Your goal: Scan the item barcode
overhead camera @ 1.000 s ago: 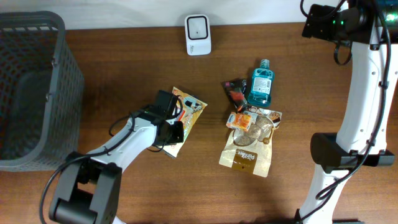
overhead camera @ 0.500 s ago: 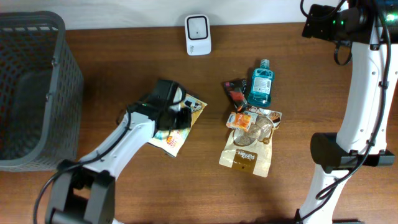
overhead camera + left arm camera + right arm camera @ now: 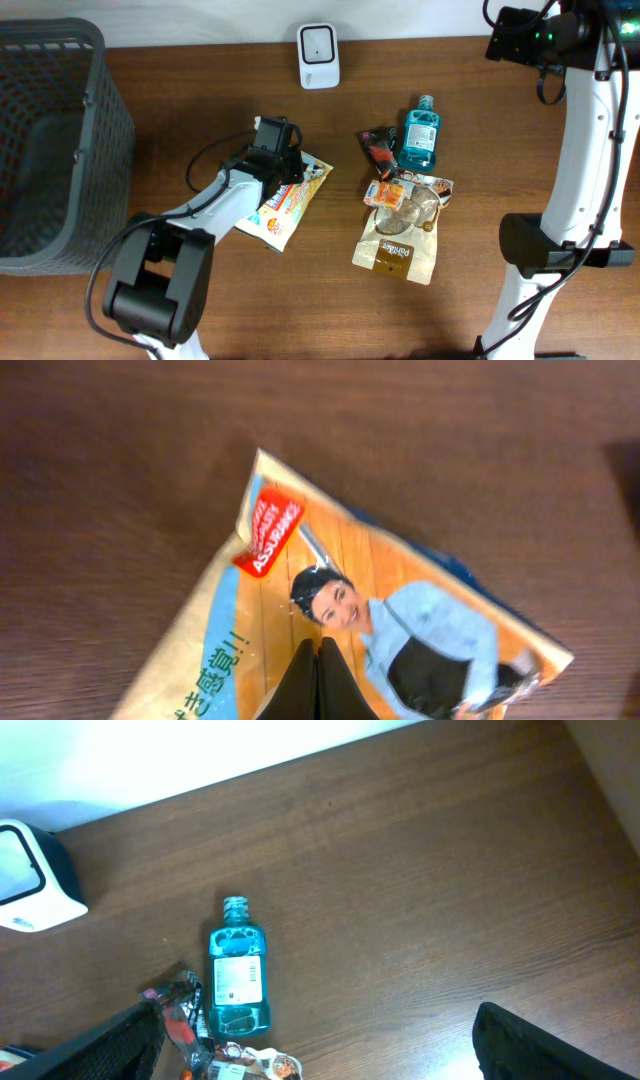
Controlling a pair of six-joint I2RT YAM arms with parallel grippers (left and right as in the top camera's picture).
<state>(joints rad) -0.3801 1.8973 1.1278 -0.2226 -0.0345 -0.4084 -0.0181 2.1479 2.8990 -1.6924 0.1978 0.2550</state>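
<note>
Snack bag (image 3: 287, 198) lies flat on the table (image 3: 200, 90), printed face up, directly under the left gripper (image 3: 318, 652). That gripper's fingers are pressed together, tips a little above the bag's face. Barcode scanner (image 3: 318, 55) stands beyond the gripper at the table's far edge, well apart from the bag. Right gripper (image 3: 315, 1015) is raised high with fingers spread wide, holding nothing, mouthwash bottle (image 3: 238, 978) below it nearer its left finger.
</note>
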